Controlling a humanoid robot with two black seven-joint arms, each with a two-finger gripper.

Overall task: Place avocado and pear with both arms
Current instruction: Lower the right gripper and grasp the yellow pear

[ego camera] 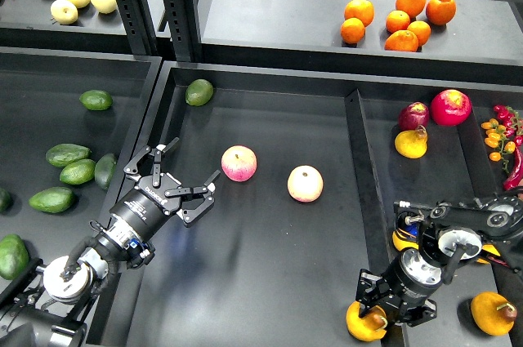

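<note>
Left gripper [181,175] hangs wide open and empty over the middle tray [270,282]; avocado [105,171] lies at nine o'clock of it, long axis near upright, not yet picked. Right gripper [384,314] sits on the pear [365,322] at five o'clock; closure unclear. Placing remains.

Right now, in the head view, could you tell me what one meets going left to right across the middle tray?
Left gripper → pink-and-yellow apple → paler apple, both lying apart on the tray floor.
</note>
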